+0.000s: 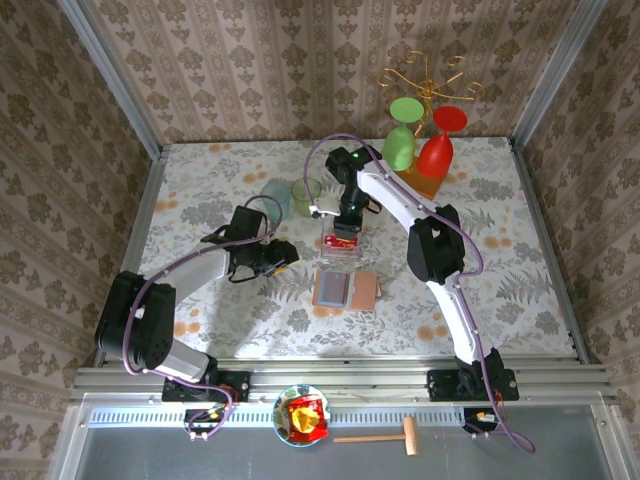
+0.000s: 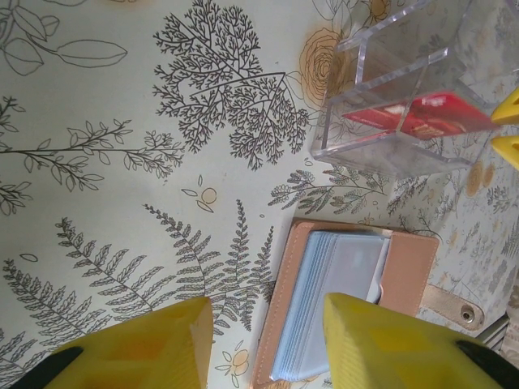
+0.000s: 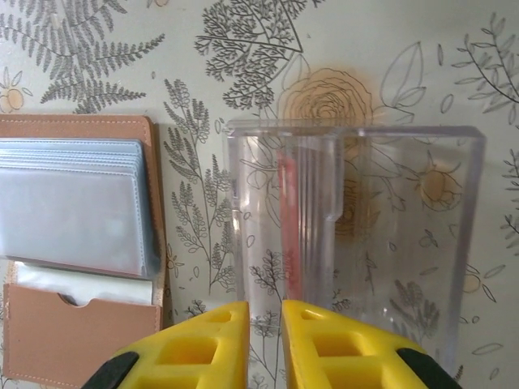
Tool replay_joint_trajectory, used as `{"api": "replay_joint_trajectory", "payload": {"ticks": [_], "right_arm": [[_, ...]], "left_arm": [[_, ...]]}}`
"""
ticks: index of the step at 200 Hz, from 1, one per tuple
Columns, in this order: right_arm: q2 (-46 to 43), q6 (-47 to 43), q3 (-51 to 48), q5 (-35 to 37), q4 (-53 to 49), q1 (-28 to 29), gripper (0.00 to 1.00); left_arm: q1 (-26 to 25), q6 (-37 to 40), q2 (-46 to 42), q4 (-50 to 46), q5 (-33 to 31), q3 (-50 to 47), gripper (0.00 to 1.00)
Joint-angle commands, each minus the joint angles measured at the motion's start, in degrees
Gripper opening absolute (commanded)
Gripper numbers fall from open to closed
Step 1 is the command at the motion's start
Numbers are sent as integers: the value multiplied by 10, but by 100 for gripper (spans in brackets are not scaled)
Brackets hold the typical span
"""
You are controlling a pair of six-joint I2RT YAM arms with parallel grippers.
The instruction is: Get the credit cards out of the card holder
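I find the right fingers [image 3: 203, 348] barely parted, gripping nothing, over the clear box [image 3: 405, 243] containing red credit cards [image 2: 422, 117]. The left fingers [image 2: 389, 340] stand half apart, empty, to the left of the card holder [image 2: 349, 259], which lies open on the surface [image 2: 122, 178].

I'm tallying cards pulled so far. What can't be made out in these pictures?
- Number of cards in the clear box: edge-on in the right wrist view; the right gripper partly covers them from above.
- Whether the card holder has cards left: cloudy sleeves in both wrist views; too small from above.
- Card print: blurred, too small everywhere.
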Motion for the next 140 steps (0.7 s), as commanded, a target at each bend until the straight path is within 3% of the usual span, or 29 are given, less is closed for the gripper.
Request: {"api": "replay_joint_trajectory", "payload": {"ticks": [1,63,101,140], "right_arm": [[-26,24,7,25,14,-2,17],[-66,55,-40,50,76,14,11],[-98,76,-115,80,141,34,0],[-114,91,-162,107,180,47,0]], "left_arm": [[4,-9,-16,5,7,-13,41],[5,-18,-31,19,7,-28,41],[5,-20,-27,28,13,-30,41],[4,-23,-24,34,17,-33,41]]}}
